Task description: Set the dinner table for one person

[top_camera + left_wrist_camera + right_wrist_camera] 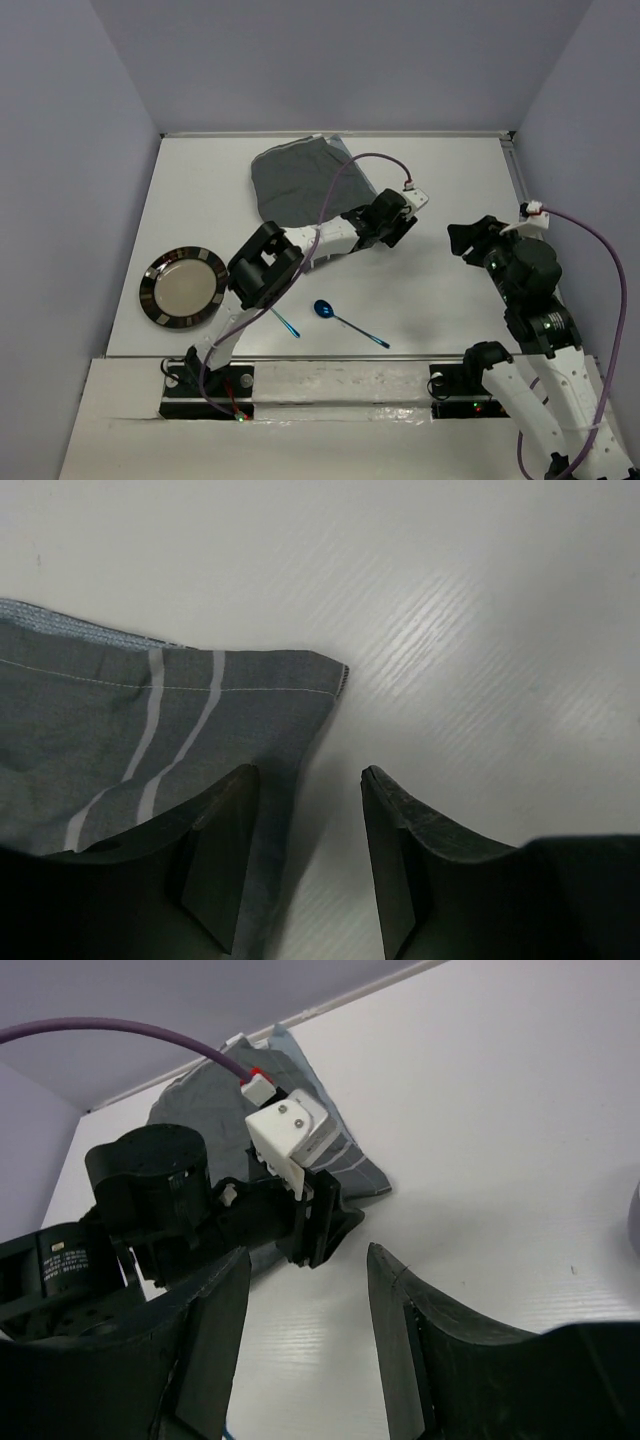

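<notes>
Two pincers spread, empty: left gripper (307, 771) straddles the cloth mat (150, 720) corner on the dinner table (450, 600); right gripper (305, 1255) hangs to its right. Mat-laying step, likely; next calls for pinching that corner.

Left of your left pincer (305, 780), whose fingers (215, 860) are black, the cloth (150, 720) is dark grey with pale stripes and white stitching. The table (450, 600) ahead of it is plain white. Well behind that pincer, the plate (183, 287) is cream with a dark, pale-flecked rim, and the spoon (350, 326) is blue.
</notes>
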`<action>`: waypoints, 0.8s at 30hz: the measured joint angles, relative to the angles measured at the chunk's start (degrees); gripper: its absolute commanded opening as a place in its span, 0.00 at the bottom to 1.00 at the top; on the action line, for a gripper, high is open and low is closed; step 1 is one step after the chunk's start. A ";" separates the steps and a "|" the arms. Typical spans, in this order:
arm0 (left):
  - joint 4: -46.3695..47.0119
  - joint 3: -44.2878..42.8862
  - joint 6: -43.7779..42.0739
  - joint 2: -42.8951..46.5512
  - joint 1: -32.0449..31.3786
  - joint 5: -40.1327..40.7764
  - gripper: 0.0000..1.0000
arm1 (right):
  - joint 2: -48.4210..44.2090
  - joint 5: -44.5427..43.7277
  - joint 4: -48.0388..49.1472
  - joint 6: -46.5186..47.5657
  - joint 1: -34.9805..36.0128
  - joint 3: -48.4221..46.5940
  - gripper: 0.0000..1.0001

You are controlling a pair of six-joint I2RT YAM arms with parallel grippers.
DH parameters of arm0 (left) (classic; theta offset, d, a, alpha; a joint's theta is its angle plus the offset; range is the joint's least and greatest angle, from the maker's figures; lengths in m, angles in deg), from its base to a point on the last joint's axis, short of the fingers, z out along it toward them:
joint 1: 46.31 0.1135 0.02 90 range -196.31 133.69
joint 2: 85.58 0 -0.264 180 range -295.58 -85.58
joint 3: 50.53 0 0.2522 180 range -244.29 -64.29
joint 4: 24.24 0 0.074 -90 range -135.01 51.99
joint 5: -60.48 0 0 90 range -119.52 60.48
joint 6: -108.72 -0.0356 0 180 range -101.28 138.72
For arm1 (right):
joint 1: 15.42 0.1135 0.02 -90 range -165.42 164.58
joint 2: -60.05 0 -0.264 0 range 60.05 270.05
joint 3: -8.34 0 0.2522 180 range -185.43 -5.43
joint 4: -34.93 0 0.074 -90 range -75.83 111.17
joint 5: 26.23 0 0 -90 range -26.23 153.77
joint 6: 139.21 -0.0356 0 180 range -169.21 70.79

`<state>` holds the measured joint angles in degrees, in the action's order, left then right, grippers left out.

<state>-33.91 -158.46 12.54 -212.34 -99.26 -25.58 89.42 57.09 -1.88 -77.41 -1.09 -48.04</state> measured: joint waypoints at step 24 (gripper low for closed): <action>-8.72 -17.46 -15.41 -13.09 -2.86 12.35 0.07 | 0.66 5.01 -3.50 0.57 0.00 -0.15 0.61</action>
<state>-42.63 -175.93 -2.87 -225.43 -102.12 -13.23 90.07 62.09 -5.37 -76.85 -1.09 -48.19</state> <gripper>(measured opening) 0.379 0.611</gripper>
